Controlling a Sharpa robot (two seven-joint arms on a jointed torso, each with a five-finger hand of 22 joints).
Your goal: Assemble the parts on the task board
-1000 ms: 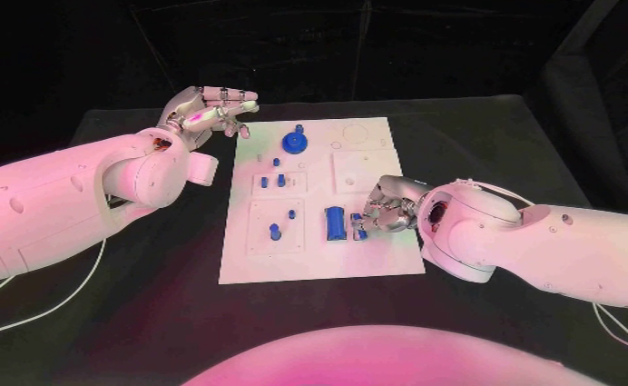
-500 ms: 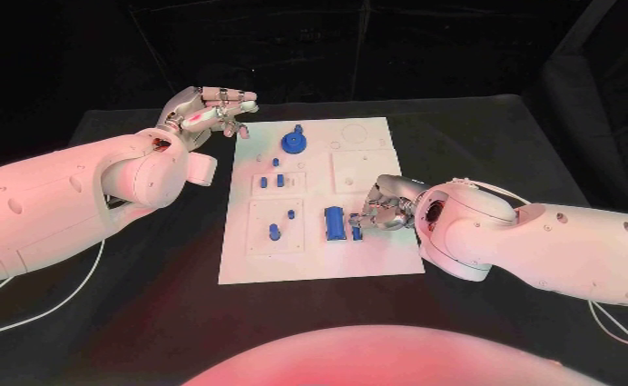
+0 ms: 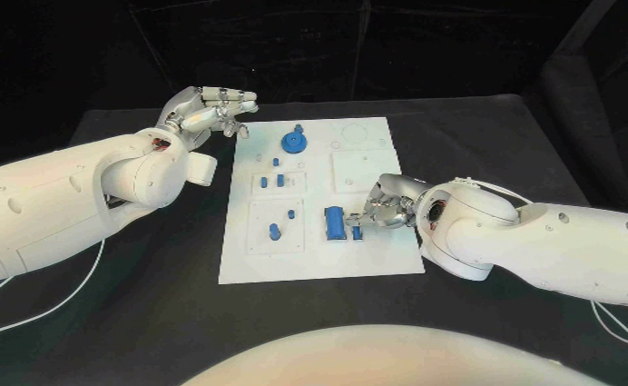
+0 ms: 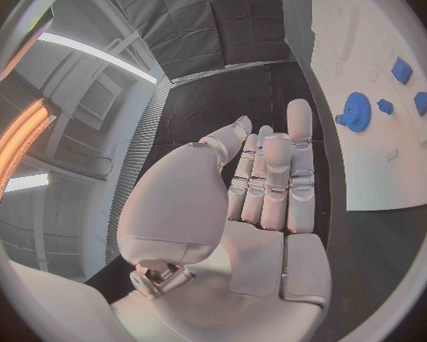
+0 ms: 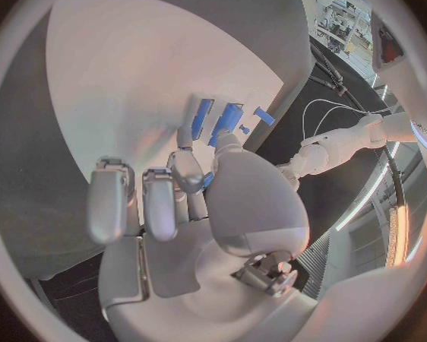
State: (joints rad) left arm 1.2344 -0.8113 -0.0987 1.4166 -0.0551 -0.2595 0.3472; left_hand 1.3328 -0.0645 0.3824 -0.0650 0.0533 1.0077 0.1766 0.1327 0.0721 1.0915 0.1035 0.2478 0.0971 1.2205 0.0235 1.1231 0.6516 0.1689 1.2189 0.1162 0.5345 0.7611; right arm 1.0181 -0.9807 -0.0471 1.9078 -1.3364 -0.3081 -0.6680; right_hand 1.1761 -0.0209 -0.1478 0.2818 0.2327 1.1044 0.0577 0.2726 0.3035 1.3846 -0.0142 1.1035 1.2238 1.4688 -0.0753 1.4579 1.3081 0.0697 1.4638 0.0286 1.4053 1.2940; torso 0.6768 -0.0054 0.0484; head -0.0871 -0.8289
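held above the white task board [image 3: 373, 254], the right hand [image 3: 377, 210] pinches a small blue part [image 3: 358, 232] beside the larger blue block [image 3: 337, 222], hardly shifted from a second ago. the left hand [image 3: 207, 112] still hovers off the board's far left corner, fingers apart and holding nothing. the blue gear [image 3: 296, 142] sits unmoved near the far edge.

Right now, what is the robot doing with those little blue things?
It is putting small blue parts together on the white task board. Its right hand is held above the board at a blue block, and its fingers seem to pinch it, beside a bigger blue block. Its left hand hangs open off the board's far corner, holding nothing. A blue gear and some smaller blue pieces sit on the board.
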